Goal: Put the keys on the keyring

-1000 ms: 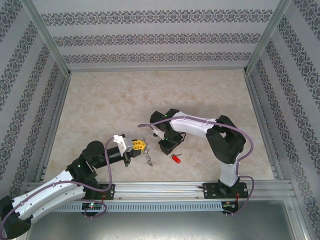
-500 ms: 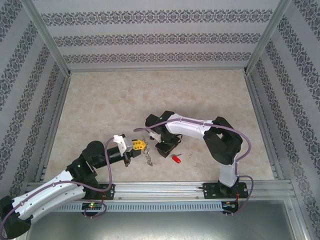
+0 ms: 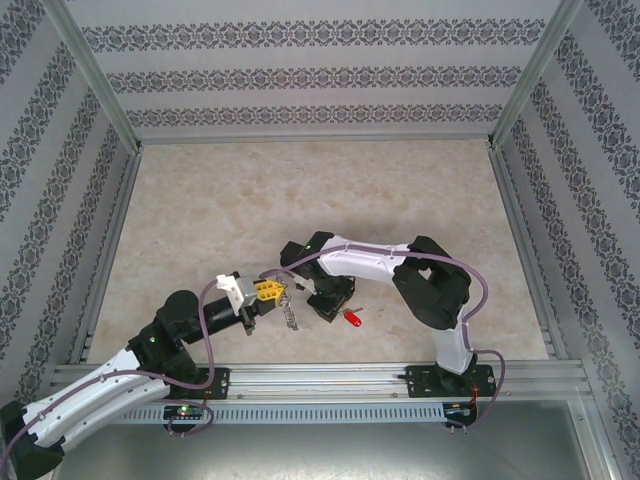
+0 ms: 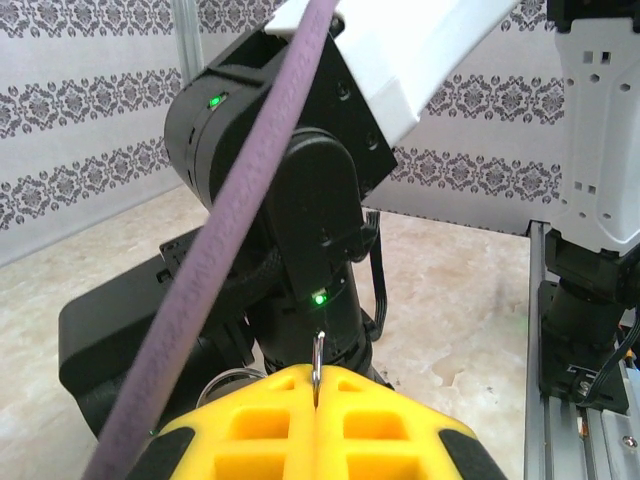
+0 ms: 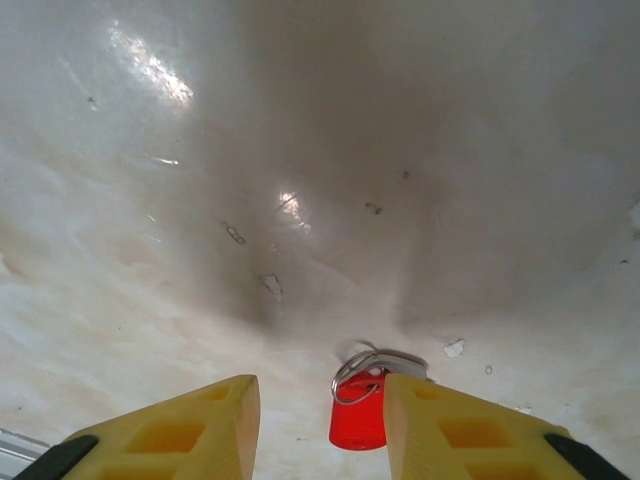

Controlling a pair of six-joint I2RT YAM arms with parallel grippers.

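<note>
Change, right arm: it has swung in toward the left arm, and the right end effector (image 3: pixel 330 303) now sits closer over the red key (image 3: pixel 351 318).
Change, left arm: elbow drawn back, the left end effector (image 3: pixel 268 291) shifted slightly left.
Unchanged: the red key is in the same spot on the worktop (image 3: pixel 220 210).
Left end effector: fingers pressed together, with a thin wire loop (image 4: pixel 317 352) pinched upright in their seam.
Right end effector: fingers apart, flanking the red key's head.
Keyring (image 3: pixel 291 318): silvery, just off the left fingertips.
Hard to tell: whether the pinched loop belongs to the keyring, and whether the keyring hangs or lies flat.
Partly hidden: the key's right side, behind the right-hand finger in the right wrist view.
</note>
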